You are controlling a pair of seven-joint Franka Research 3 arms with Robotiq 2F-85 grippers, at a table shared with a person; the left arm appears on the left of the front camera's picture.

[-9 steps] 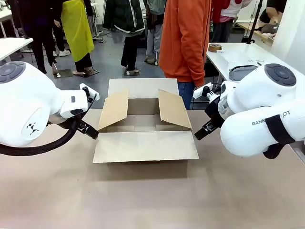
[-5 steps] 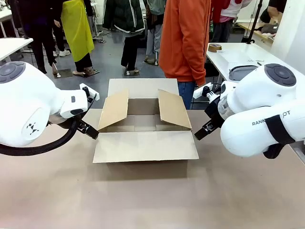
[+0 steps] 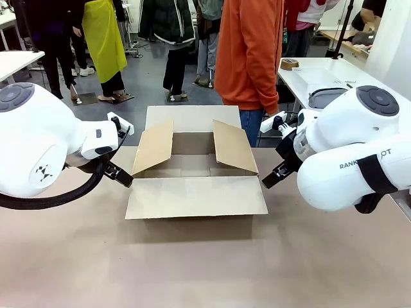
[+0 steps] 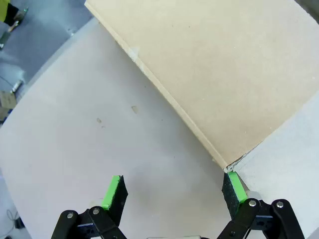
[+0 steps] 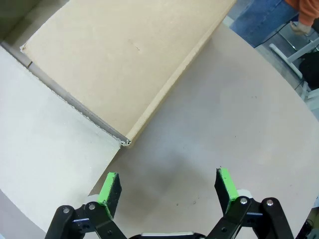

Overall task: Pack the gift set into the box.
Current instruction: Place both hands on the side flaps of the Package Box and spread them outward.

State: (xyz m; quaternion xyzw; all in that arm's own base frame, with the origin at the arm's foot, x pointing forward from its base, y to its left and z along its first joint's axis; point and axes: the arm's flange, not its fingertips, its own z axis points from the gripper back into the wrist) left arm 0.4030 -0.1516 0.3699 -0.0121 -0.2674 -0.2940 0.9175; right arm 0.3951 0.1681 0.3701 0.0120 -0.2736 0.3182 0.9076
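Observation:
The box [image 3: 192, 196], a large brown carton, stands in the middle of the table with all four flaps spread, and bare cardboard shows inside. The gift set is out of view. My left gripper [image 3: 119, 173] sits just off the box's left side. In the left wrist view it [image 4: 173, 191] is open over the tabletop, with a corner of a box flap [image 4: 224, 74] by one pad. My right gripper [image 3: 276, 174] sits off the box's right side. In the right wrist view it [image 5: 168, 186] is open and holds nothing, and a flap [image 5: 124, 59] lies just ahead.
A person in an orange top [image 3: 250, 51] stands at the far edge behind the box. A white side table [image 3: 321, 77] stands at the back right. Bare brown tabletop [image 3: 192, 263] stretches in front of the box. Other people stand farther back.

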